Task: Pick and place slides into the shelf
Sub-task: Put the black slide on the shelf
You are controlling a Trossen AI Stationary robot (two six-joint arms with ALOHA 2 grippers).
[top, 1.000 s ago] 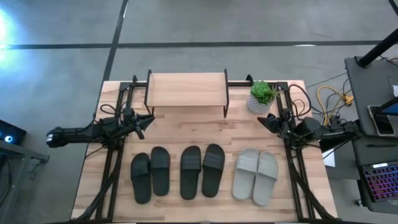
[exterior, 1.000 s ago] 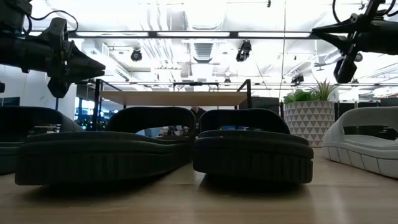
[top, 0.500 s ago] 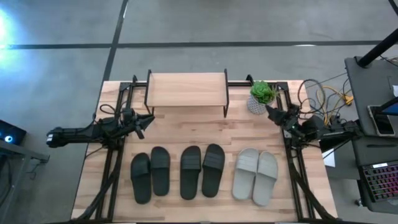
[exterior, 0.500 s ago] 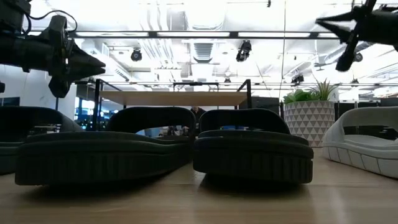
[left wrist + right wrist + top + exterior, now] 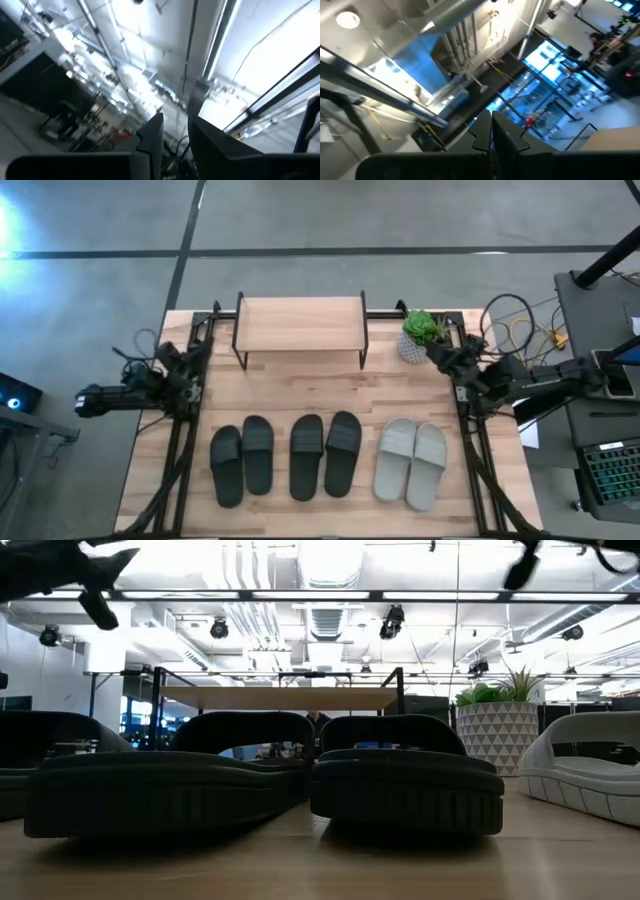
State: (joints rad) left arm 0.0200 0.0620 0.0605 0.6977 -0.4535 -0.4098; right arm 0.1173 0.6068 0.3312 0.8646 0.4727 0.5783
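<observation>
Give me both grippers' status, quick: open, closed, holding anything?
Left gripper: slightly open, empty, raised at the table's left edge.
Right gripper: closed, empty, raised beside the potted plant.

Overhead and table-level views share the slides [image 5: 326, 455]; wrist cameras face the ceiling.

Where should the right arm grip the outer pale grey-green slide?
Grip the wide strap of the outer pale grey-green slide, coming from above with one finger under its arch. It lies flat, sole down, touching its mate, so the sides are poor holds.
</observation>
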